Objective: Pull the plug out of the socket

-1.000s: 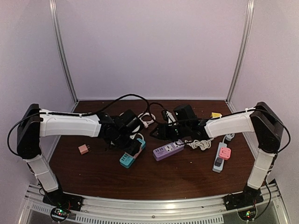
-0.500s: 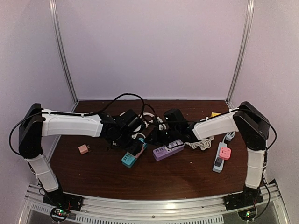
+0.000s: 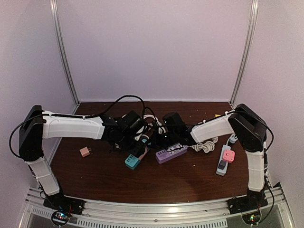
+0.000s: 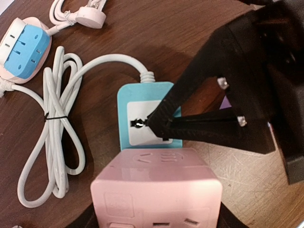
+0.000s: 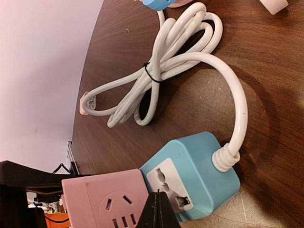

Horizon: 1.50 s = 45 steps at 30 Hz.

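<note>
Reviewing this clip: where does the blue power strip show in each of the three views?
Top external: blue power strip just left of centre, left of the purple strip.
Left wrist: strip mid-frame, behind the pink adapter.
Right wrist: strip lower right, white cord looping up from it.
Shared landmark: the shut right claw, tip at the strip's white face beside the adapter.

— What lies on the brown table [image 3: 190,183]?
— A purple power strip [image 3: 171,153] near the middle. A white cord bundle [image 3: 204,147] is just right of it, and a pink-and-grey strip [image 3: 225,159] lies further right.
— And on the left?
— A small pink cube [image 3: 85,152], by itself. Farther back, a blue-faced socket [image 4: 23,47] sits near a white plug [image 4: 90,16].
</note>
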Each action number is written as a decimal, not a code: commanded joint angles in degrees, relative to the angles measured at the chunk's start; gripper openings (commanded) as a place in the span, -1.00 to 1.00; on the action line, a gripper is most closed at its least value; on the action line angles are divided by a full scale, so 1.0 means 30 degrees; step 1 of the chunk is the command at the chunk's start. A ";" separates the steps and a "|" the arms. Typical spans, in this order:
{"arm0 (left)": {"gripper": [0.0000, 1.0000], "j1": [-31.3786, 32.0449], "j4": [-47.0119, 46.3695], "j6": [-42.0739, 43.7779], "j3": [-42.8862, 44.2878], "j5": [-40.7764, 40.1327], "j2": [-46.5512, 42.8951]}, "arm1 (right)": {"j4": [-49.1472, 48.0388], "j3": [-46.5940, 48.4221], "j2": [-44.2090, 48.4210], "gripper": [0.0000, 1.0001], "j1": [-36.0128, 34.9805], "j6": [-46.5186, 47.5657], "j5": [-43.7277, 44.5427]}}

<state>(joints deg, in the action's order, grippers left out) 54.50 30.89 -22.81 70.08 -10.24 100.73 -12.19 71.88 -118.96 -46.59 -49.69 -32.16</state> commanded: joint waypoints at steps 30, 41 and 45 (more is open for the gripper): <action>-0.72 -0.1945 0.0650 -0.0075 0.3034 0.3284 0.0363 | 0.3930 0.0851 -0.1788 -1.00 -0.0639 0.1902 0.3063; -0.72 -0.3098 0.1047 -0.0337 0.3417 0.4458 0.1111 | 0.4726 0.0590 -0.1908 -1.00 -0.0627 0.2316 0.3511; -0.72 -0.3367 0.1462 -0.0037 0.3965 0.4944 0.1492 | 0.4858 0.0360 -0.1912 -1.00 -0.0643 0.2498 0.3580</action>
<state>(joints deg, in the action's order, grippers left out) 46.15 38.24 -23.07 77.43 3.31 105.30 -6.83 75.59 -121.32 -48.36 -43.59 -24.80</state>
